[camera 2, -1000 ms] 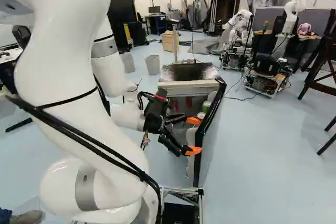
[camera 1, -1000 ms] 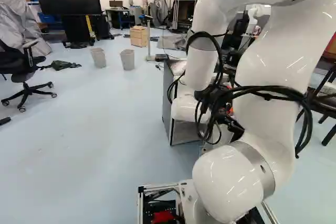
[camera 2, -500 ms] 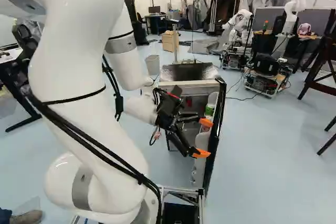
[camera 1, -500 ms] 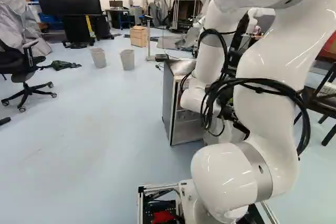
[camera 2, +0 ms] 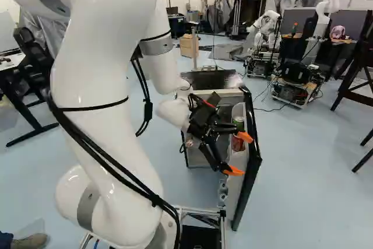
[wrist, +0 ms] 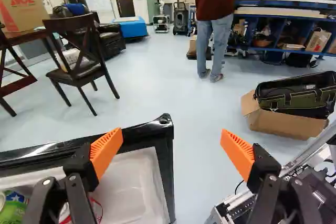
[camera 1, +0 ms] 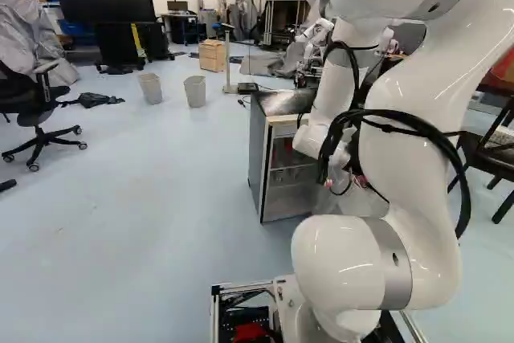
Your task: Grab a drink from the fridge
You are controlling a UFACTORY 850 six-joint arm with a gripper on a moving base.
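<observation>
One hand was spread by one open fridge door, where two cans showed, one green, one red, two wastebaskets farther off.

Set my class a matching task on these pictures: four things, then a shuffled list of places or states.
Things
1. pincer
2. fridge door
3. green can
4. swivel chair

Places or states
A. on the inner side of the fridge door
B. near the left edge of the left base view
C. fingers spread apart
D. swung open

Pairs: 1-C; 2-D; 3-A; 4-B
</observation>
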